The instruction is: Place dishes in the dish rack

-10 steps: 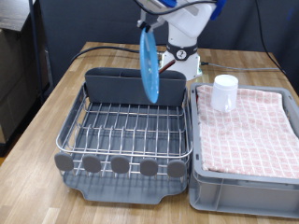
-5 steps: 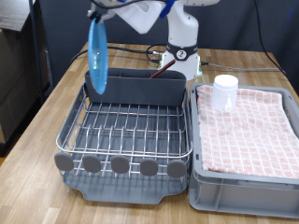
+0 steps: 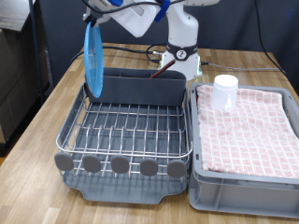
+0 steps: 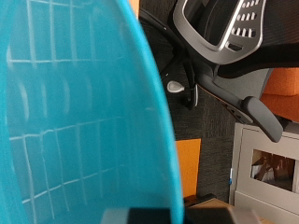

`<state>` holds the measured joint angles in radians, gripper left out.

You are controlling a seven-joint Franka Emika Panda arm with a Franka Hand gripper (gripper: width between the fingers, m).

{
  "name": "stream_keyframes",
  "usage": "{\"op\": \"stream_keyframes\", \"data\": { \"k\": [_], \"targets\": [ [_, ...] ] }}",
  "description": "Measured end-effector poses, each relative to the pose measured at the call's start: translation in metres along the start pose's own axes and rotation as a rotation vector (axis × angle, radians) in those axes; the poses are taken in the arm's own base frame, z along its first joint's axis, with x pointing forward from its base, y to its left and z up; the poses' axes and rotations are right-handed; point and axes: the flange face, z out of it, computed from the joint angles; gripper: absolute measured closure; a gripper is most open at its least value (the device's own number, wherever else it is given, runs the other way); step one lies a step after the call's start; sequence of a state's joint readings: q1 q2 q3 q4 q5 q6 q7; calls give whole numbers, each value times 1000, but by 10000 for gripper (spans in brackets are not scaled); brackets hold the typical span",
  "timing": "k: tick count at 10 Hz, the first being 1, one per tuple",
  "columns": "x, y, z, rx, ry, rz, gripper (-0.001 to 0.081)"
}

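Wooden tabletop (image 3: 56,112) was seen under the whole setup in the exterior view, with a dark curtain behind it. The rack (image 3: 131,131) sat on the table's left half in that view, its dark caddy (image 3: 135,86) along the far side and round grey tabs (image 3: 120,165) along the near edge. Just beside the rack, on the right, a grey crate (image 3: 245,173) was lined with a pink checked cloth (image 3: 252,126), and a white cup (image 3: 224,92) stood on the cloth's far left corner. The plate (image 3: 93,58) was held on edge, upright, above the rack's far left corner, next to the caddy's left end. The gripper (image 3: 92,16) was closed on the plate's upper rim. In the wrist view the plate (image 4: 75,112) filled most of the picture, with an office chair (image 4: 220,37) and dark floor visible past its edge. No spoon could be made out.
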<state>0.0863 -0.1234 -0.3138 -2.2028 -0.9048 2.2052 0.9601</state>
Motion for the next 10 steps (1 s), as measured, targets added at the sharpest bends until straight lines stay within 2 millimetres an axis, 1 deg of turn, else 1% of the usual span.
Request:
{"op": "stream_keyframes", "data": {
  "k": [3, 5, 7, 10],
  "targets": [
    [-5, -13, 34, -4, 11, -16, 787],
    [-10, -17, 55, -7, 12, -13, 787],
    [-16, -20, 69, -7, 13, -7, 787],
    [-28, -24, 84, 3, 5, 13, 787]
  ]
}}
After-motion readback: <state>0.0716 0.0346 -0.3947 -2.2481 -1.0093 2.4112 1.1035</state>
